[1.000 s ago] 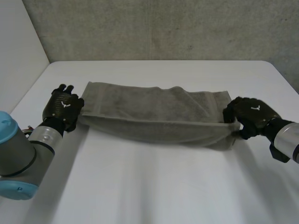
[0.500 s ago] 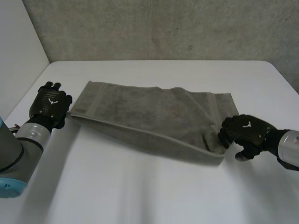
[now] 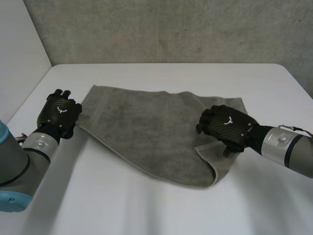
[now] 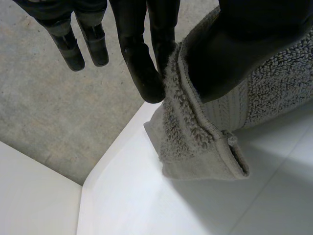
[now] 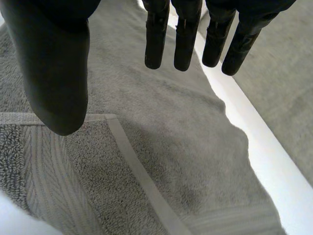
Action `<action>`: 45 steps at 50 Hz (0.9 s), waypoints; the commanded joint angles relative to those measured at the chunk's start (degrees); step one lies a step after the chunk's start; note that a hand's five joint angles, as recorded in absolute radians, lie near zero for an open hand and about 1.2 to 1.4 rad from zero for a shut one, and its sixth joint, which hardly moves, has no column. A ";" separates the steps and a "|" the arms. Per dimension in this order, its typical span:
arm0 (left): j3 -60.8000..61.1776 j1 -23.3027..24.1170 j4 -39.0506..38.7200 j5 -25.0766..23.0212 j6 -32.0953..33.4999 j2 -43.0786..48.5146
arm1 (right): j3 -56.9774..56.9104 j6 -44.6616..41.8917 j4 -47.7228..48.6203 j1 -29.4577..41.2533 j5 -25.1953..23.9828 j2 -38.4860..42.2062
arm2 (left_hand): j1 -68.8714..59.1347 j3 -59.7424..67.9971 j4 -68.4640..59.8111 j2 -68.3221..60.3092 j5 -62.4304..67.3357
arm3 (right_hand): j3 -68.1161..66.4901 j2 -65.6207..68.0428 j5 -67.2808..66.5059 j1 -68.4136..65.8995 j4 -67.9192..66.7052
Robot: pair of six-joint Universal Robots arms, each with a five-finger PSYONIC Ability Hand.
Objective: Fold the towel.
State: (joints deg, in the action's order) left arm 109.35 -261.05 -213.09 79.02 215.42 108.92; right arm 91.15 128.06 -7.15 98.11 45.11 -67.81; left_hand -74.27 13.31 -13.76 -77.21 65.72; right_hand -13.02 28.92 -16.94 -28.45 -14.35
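Observation:
A grey towel [image 3: 146, 127] lies spread across the white table, with its right end doubled over in a loose flap near the front. My left hand [image 3: 59, 115] is at the towel's left corner. In the left wrist view its thumb and a finger [image 4: 142, 63] pinch the towel's hemmed corner [image 4: 195, 142], which hangs just above the table. My right hand [image 3: 226, 127] hovers over the right part of the towel. In the right wrist view its fingers [image 5: 156, 39] are straight and apart from the thumb, nothing between them, and the towel [image 5: 161, 132] with its hem band lies below.
The white table [image 3: 146, 205] has bare room in front of the towel and behind it. A grey concrete wall [image 3: 171, 29] rises behind the far edge, and a white panel [image 3: 19, 49] stands at the left.
My right hand let go of the towel's right corner, opened, and moved left over the towel. The right end dropped into a folded flap. My left hand kept its grip and shifted slightly.

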 commanded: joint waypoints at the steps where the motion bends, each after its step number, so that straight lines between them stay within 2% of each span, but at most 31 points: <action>1: -0.01 0.02 0.04 0.00 0.00 0.16 | -0.44 -10.62 -3.29 2.96 0.85 1.35 | -5.73 -3.31 3.76 -2.79 4.28 | 3.02 -0.84 -1.14 0.37 4.35; 5: 0.08 0.02 0.04 0.00 0.00 0.16 | -1.06 -16.09 -7.52 3.67 2.88 3.38 | -5.73 -3.31 3.76 -2.79 4.28 | 3.02 -0.34 -1.65 -0.14 4.35; 7: 0.16 0.10 0.04 0.00 0.00 0.16 | -1.15 -22.56 -11.46 5.15 5.68 4.52 | -5.73 -3.31 3.76 -2.79 4.28 | 3.02 -0.17 -1.82 -0.30 4.35; 12: 0.52 0.19 0.04 -0.09 0.00 0.07 | -0.89 -30.48 -13.85 5.51 8.41 5.49 | -5.73 -3.31 3.76 -2.79 4.28 | 3.02 -0.17 -1.82 -0.30 4.35; 21: 0.78 0.63 -0.05 -0.09 0.00 0.16 | -0.36 -32.26 -13.41 5.78 9.21 6.02 | -5.73 -3.31 3.76 -2.79 4.28 | 3.02 1.01 -2.99 -1.48 4.35; 24: 0.78 0.63 -0.05 -0.09 0.00 0.07 | -0.80 -32.26 -12.71 5.69 9.21 5.93 | -5.73 -3.31 3.76 -2.79 4.28 | 3.02 8.58 -10.56 -9.05 4.35; 25: 0.78 0.63 -0.05 -0.09 0.00 0.07 | -0.88 -32.26 -12.19 5.51 9.30 5.93 | -5.73 -3.31 3.76 -2.79 4.28 | 3.02 15.24 -17.23 -15.71 4.35; 26: 0.78 0.63 0.04 -0.09 0.00 0.07 | -0.89 -32.26 -12.18 5.51 9.30 5.93 | -5.73 -3.31 3.76 -2.79 4.28 | 3.02 15.31 -17.29 -15.78 4.35; 28: 0.78 0.63 -0.05 -0.09 0.00 0.07 | -0.80 -32.09 -11.31 5.07 9.65 5.84 | -5.73 -3.31 3.76 -2.79 4.28 | 3.02 29.72 -31.70 -30.19 4.35; 29: 0.78 0.63 -0.05 -0.09 0.00 -0.02 | -0.80 -32.08 -11.30 5.07 9.65 5.84 | -5.73 -3.31 3.76 -2.79 4.28 | 3.02 29.77 -31.76 -30.25 4.35; 31: 0.78 0.63 -0.05 -0.09 0.00 -0.02 | -0.45 -32.00 -11.30 4.64 10.78 5.23 | -5.73 -3.31 3.76 -2.79 4.28 | 3.02 39.80 -41.79 -40.28 4.35; 36: 0.78 0.63 -0.05 -0.09 0.00 -0.02 | 1.04 -31.65 -11.66 1.04 12.46 3.57 | -5.73 -3.31 3.76 -2.79 4.28 | 3.02 50.10 -52.09 -50.58 4.35; 41: 0.78 0.63 -0.05 -0.09 0.00 0.07 | 4.55 -30.94 -10.78 -1.43 10.97 0.93 | -5.73 -3.31 3.76 -2.79 4.28 | 3.02 48.97 -50.96 -49.44 4.35; 42: 0.78 0.63 -0.05 -0.09 0.00 0.07 | 5.35 -30.59 -9.91 -1.43 10.18 0.83 | -5.73 -3.31 3.76 -2.79 4.28 | 3.02 38.79 -40.78 -39.26 4.35; 43: 0.78 0.63 -0.05 -0.09 0.00 0.07 | 5.35 -30.59 -9.90 -1.43 10.18 0.83 | -5.73 -3.31 3.76 -2.79 4.28 | 3.02 38.69 -40.68 -39.16 4.35; 44: 0.78 0.63 -0.05 -0.09 0.00 0.07 | 6.14 -29.98 -8.85 -1.43 9.39 0.83 | -5.73 -3.31 3.76 -2.79 4.28 | 3.02 22.04 -24.02 -22.51 4.35; 45: 0.78 0.72 -0.05 -0.09 0.00 0.07 | 6.15 -29.98 -8.84 -1.43 9.38 0.83 | -5.73 -3.31 3.76 -2.79 4.28 | 3.02 21.87 -23.85 -22.34 4.35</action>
State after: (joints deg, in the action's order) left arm 110.13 -260.42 -213.13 78.93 215.42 108.95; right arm 94.70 97.08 -17.86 97.53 56.37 -66.04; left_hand -74.27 13.31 -13.76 -77.21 65.73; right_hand -13.02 66.47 -57.45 -66.73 -14.35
